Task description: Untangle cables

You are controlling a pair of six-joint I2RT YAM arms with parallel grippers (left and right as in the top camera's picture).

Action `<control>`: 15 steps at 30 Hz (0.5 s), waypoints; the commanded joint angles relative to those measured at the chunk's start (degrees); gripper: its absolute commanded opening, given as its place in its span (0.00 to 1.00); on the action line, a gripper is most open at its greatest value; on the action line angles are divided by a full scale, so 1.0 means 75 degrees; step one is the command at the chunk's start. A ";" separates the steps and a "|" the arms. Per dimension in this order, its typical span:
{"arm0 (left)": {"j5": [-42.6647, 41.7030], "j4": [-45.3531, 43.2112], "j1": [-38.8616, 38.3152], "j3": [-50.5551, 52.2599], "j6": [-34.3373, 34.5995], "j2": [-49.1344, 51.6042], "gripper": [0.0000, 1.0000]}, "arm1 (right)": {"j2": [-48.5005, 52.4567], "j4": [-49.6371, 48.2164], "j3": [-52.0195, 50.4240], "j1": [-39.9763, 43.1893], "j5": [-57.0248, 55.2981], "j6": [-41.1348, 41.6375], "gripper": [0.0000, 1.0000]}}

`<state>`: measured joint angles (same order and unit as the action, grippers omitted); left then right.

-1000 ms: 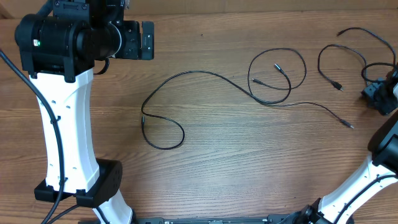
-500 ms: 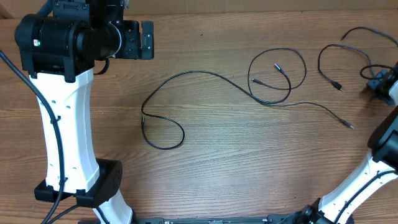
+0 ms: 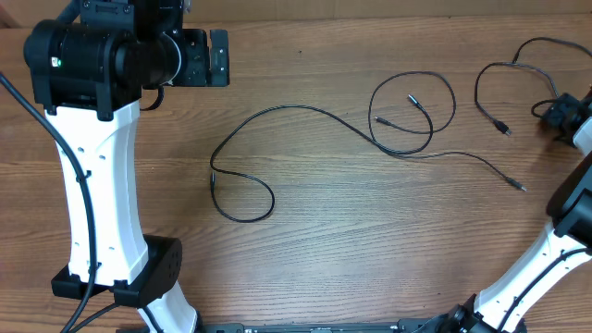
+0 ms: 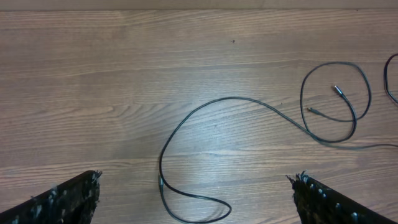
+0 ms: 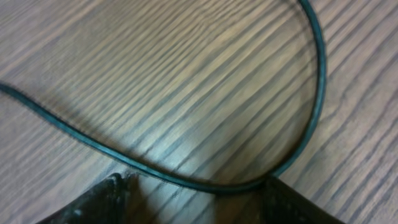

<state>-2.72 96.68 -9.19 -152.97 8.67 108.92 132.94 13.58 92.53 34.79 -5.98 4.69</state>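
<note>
Jaws of the left gripper (image 4: 196,182) are hanging wide and empty at upper left, while those of the right gripper (image 5: 196,186) are straddling, ungripped, the short cable (image 3: 476,92) at upper right, which lies clear of the long cable (image 3: 296,107) coiling at centre.

Wooden table (image 3: 324,250): the long thin black cord (image 3: 287,108) spans the middle. It has a hairpin loop left of centre, arcs toward the far edge, then coils right of centre with two small plug ends (image 3: 413,97) inside the coil. Its tail runs on toward the right edge. A second thin black cord (image 3: 478,92) lies apart in the far right corner. The right gripper (image 3: 553,113) is at the right edge, with that cord crossing the surface just ahead of its fingertips. The left gripper (image 3: 219,57) is over the far edge, left side, well apart from both cords.
</note>
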 commanded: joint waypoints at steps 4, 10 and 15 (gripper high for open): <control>0.0052 -0.0108 -0.0038 0.0035 0.0079 0.0061 1.00 | -0.0146 0.1434 0.0778 -0.0140 0.0149 -0.0038 1.00; 0.0099 -0.0187 -0.0038 0.0035 0.0070 0.0064 0.99 | -0.1154 0.2757 0.1230 -0.0472 0.0149 0.0315 1.00; 0.0554 -0.0114 -0.0035 0.0035 0.0073 0.0064 1.00 | -0.1953 0.4010 0.1230 -0.0901 0.0149 0.1107 1.00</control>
<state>-1.37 95.66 -9.26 -152.97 8.69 108.92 124.36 41.54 99.55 30.02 -5.10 8.45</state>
